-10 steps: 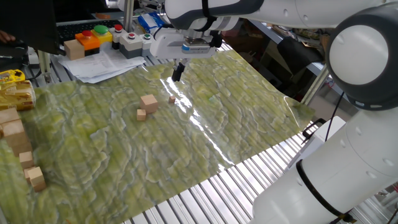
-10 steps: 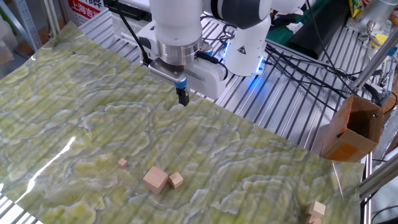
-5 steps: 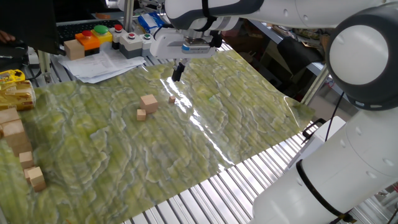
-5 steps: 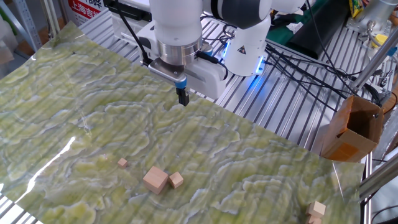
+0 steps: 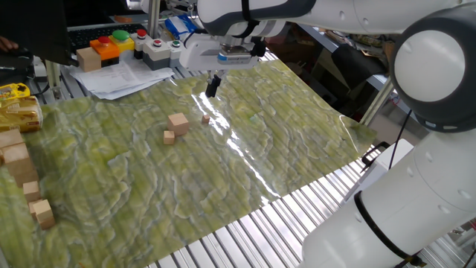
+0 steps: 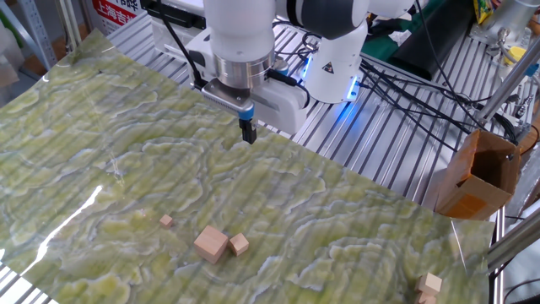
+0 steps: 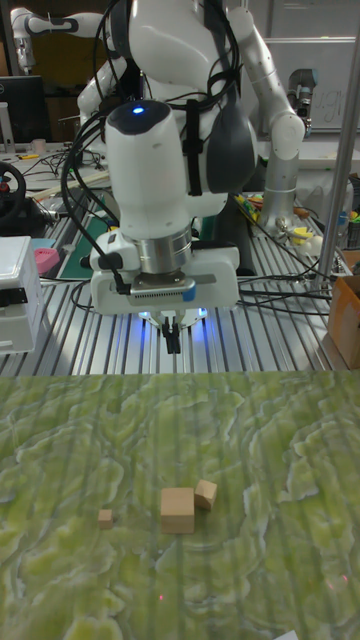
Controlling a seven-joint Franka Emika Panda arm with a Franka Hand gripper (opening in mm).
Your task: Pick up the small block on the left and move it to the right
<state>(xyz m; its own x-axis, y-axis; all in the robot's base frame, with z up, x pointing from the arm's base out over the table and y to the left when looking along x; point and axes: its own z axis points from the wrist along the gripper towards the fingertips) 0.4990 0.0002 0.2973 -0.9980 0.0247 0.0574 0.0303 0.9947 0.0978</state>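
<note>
Small block (image 7: 105, 518) lying flat on the green mat (image 6: 354, 228) that covers the worktop, out in the middle part and away from every edge. Sitting alone, a little apart from the big cube (image 7: 178, 509) and the medium cube (image 7: 205, 493), which are close together and may be touching. Also seen in the other views: small block (image 6: 166, 220) and (image 5: 206, 117).

Looks like plain wood. Most likely very light, hard and stiff, not squashy, not easy to break. Smooth flat sides, so not very slippery, but so tiny that a bad pinch could make it pop out or roll over.

Best to pinch on two opposite flat sides, right in the middle, coming straight down from above. Plenty of room around it for both fingers, since nothing is touching it.

Hand (image 6: 248, 133) hanging up in the air near the far edge of the mat, close to the robot's base, well apart from the small block. Fingers pressed together, holding nothing. Needs opening before going down.
</note>
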